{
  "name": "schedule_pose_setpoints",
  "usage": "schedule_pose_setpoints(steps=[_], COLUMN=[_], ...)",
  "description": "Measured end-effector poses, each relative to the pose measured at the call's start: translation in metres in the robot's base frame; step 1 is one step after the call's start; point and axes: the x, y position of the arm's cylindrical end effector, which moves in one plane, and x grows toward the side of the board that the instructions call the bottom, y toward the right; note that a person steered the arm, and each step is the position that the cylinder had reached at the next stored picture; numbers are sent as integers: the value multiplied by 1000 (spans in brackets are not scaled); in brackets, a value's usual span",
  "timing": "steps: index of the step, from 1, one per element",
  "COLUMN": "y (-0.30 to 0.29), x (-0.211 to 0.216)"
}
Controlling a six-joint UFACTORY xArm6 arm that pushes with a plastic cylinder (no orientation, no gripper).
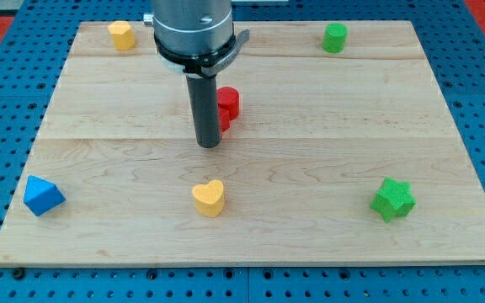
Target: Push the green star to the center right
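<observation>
The green star [392,199] lies on the wooden board [327,126] near the view's bottom right. My tip [209,145] rests on the board a little left of centre, far to the left of and above the star. A red block [227,106] sits right behind the rod, partly hidden by it. Nothing touches the star.
A yellow heart [210,198] lies below my tip. A blue triangular block [42,195] sits at the bottom left. A yellow block [122,34] is at the top left and a green cylinder-like block [335,38] at the top right. Blue pegboard surrounds the board.
</observation>
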Motion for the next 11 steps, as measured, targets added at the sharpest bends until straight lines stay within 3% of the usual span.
schedule_pose_setpoints(steps=[1, 2, 3, 4, 5, 6, 7, 9, 11], y=[44, 94, 198, 195, 219, 234, 267, 150, 188], x=[39, 105, 124, 88, 85, 120, 93, -11, 1])
